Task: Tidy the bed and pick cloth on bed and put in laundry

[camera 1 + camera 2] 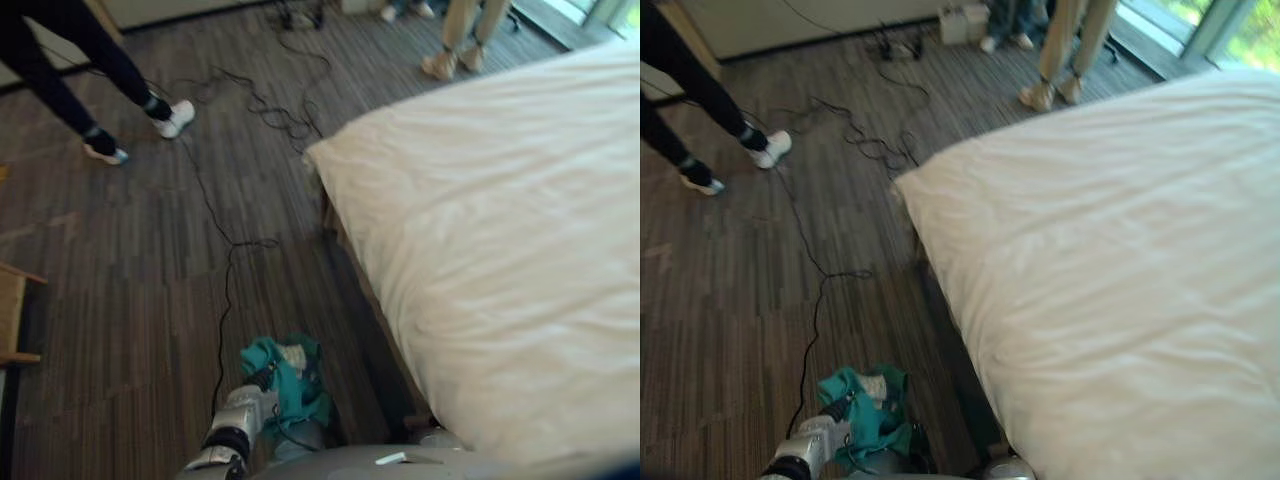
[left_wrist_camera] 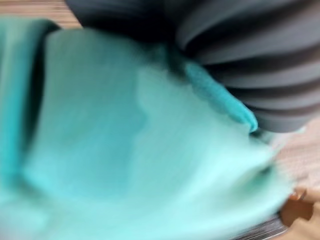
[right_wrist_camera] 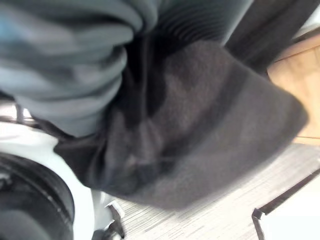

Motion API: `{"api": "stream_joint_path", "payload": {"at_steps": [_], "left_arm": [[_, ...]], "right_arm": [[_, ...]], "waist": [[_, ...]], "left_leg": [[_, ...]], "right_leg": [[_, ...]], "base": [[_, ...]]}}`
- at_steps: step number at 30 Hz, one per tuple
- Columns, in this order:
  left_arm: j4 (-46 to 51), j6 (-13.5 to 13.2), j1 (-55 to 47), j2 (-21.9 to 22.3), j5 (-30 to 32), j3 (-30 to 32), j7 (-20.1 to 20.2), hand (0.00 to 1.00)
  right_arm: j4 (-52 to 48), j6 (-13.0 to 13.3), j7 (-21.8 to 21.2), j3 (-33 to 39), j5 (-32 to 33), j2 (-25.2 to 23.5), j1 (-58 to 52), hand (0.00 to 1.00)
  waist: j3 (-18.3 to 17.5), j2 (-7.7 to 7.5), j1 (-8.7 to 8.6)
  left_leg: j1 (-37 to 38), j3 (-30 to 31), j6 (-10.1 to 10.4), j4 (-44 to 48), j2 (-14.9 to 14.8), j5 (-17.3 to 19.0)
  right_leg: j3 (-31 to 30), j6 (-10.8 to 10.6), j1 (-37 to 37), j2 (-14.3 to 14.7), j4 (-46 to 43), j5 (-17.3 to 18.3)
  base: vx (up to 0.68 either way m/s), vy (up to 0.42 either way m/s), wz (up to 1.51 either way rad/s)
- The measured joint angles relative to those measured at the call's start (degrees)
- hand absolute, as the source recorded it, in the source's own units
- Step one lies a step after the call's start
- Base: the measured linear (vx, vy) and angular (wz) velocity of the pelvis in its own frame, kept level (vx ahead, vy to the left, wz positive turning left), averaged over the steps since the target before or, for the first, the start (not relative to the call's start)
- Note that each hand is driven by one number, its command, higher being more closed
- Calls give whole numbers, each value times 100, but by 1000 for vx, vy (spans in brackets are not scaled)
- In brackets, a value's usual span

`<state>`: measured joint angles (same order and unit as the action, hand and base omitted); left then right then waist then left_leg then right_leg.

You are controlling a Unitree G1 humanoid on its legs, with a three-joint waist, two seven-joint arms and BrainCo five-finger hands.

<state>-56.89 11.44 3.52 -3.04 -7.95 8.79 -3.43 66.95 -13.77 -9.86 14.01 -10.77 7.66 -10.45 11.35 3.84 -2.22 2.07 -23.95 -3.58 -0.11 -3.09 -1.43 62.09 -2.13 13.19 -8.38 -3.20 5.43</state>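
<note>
a teal cloth point(image 1: 290, 385) is bunched over the left hand point(image 2: 260, 65), low at the robot's left side above the wood floor point(image 1: 120, 300), close beside the bed's near edge. the hand is closed on the cloth, holding it. dark grey fabric point(image 3: 200, 125) drapes past the right hand point(image 3: 75, 75), grip unclear. the bed point(image 1: 500, 250), under a smooth white cover, takes the right side. open floor lies left, with one person's legs point(image 1: 100, 70) and another's point(image 1: 460, 35) farther off.
</note>
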Motion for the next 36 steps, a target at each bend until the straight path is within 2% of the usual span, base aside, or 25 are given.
{"api": "stream_joint_path", "payload": {"at_steps": [1,2,3,5,6,7,8,9,10,11,12,13,14,15,16,17,18,19,20,21,28,33,35,36], "left_arm": [[-88,-58,-85,36,-16,-6,85,100],[-168,-79,-219,43,-40,-88,167,100],[-190,-79,-302,32,-38,-234,251,100],[-190,-75,-328,127,-32,-446,338,100],[-186,-50,-334,233,-17,-544,350,100],[-234,-33,-298,170,-16,-659,361,100],[-294,-37,-279,59,-20,-650,358,100],[-296,-37,-300,-16,-24,-643,354,100],[-312,-36,-366,-118,-37,-554,345,100],[-307,-40,-413,-168,-51,-449,346,100],[-292,-58,-517,-198,-71,-221,349,100],[-292,-72,-532,-192,-101,-147,340,100],[-283,-89,-541,-160,-214,-78,324,100],[-282,-90,-543,-184,-236,-25,320,100],[-280,-99,-542,-168,-271,119,309,100],[-277,-104,-647,-62,-276,204,306,100],[-258,-121,-721,-33,-278,246,309,100],[-160,-172,-791,4,-276,270,316,100],[-144,-181,-798,11,-276,273,320,100],[-38,-211,-866,90,-269,294,436,100],[-38,-200,-867,93,-244,327,430,100],[-35,-86,-847,168,103,796,302,100],[-23,-83,-845,197,296,1024,299,100],[-28,-72,-851,201,320,1219,295,100]], "right_arm": [[-26,10,20,4,103,15,-62,100],[-27,35,58,9,241,37,-97,100],[-24,69,132,11,337,61,-133,100],[-29,217,255,25,474,84,-238,100],[-63,380,347,63,519,136,-274,100],[-123,561,385,100,673,95,-372,100],[-178,761,384,99,725,-4,-413,100],[-189,852,380,97,741,-67,-464,100],[-191,974,376,90,910,-219,-512,100],[-193,1014,371,73,1032,-285,-512,100],[-216,1062,347,47,1299,-296,-515,100],[-250,1076,312,40,1443,-299,-499,100],[-313,1091,264,35,1651,-314,-518,100],[-316,1096,260,31,1673,-326,-529,100],[-362,1097,222,9,1712,-311,-514,100],[-435,1086,215,-11,1797,-265,-578,100],[-457,1068,212,-26,1808,-250,-602,100],[-561,1031,222,-78,1837,-227,-646,100],[-611,1020,226,-104,1836,-220,-659,100],[-727,858,218,-123,1837,-260,-426,100],[-717,859,217,-118,1860,-260,-425,100],[-634,924,188,-82,2585,-319,-465,100],[-625,927,131,-65,2764,-316,-474,100],[-626,932,95,-55,2886,-337,-455,100]], "waist": [[6,107,23],[-14,194,-32],[-30,253,-60],[-19,330,15],[-58,399,3],[-78,383,-112],[-110,241,-134],[-130,111,-124],[-108,-126,-109],[-120,-210,-104],[-193,-324,-113],[-212,-346,-108],[-234,-458,-136],[-217,-547,-135],[-224,-425,-44],[-279,-344,-57],[-308,-348,-75],[-397,-254,-54],[-402,-255,-55],[-455,-427,1],[-451,-435,-7],[-430,-519,-45],[-442,-542,16],[-441,-548,11]], "left_leg": [[101,107,76,-179,30,-71],[178,203,84,-372,52,-130],[268,290,103,-584,84,-214],[293,546,129,-586,171,-155],[242,740,2,-552,272,-200],[164,1059,-42,-553,373,-250],[95,1315,-20,-583,500,-299],[75,1407,-35,-585,577,-288],[54,1497,-37,-587,736,-287],[-2,1504,-37,-587,796,-287],[-78,1494,-37,-588,879,-287],[-109,1496,-36,-588,929,-286],[-130,1414,254,-567,1002,-22],[-127,1348,73,-526,1031,-55],[-108,1274,-249,-130,895,-79],[28,1213,-213,-302,893,-130],[86,1210,-178,-420,925,-155],[134,1194,-123,-583,969,-209],[116,1193,-122,-584,983,-209],[392,1354,-142,-600,1090,-161],[396,1313,-109,-601,1085,-126],[533,1107,-87,-600,1058,22],[588,885,-129,-578,1013,146],[478,782,-118,-240,968,247]], "right_leg": [[43,0,74,-9,-59,1],[119,9,96,-33,-176,10],[168,89,97,-129,-435,72],[-105,388,13,-398,-1096,261],[-948,494,-274,-522,-1552,449],[-2215,308,-531,-246,-1715,673],[-3248,184,-602,77,-1643,794],[-3624,149,-621,201,-1566,844],[-4208,149,-604,394,-1374,909],[-4429,254,-575,452,-1239,987],[-4884,163,-467,560,-902,1139],[-5068,202,-426,615,-652,1243],[-5069,245,-385,477,-451,1195],[-5026,285,-388,405,-446,1134],[-5015,212,-344,335,-603,1126],[-5066,126,-329,351,-714,1201],[-5114,123,-337,324,-692,1199],[-5211,67,-367,333,-653,1163],[-5217,25,-370,325,-641,1138],[-4972,-23,-69,269,-661,1146],[-4994,-18,-63,259,-627,1150],[-4997,-21,136,210,-538,1127],[-4997,-30,135,186,-541,1103],[-5000,-49,129,170,-554,1063]], "base": [[-90,25,29],[-106,-11,45],[-130,18,51],[-98,108,49],[-57,213,97],[-91,200,142],[-93,112,136],[-100,28,105],[-77,-1,64],[-105,-5,70],[-83,4,55],[-81,29,65],[-38,60,38],[6,86,12],[54,38,-3],[57,19,-3],[56,43,-1],[43,87,-8],[43,69,-9],[0,0,0],[0,0,-3],[17,-55,-20],[62,-53,-45],[98,-59,-46]]}}
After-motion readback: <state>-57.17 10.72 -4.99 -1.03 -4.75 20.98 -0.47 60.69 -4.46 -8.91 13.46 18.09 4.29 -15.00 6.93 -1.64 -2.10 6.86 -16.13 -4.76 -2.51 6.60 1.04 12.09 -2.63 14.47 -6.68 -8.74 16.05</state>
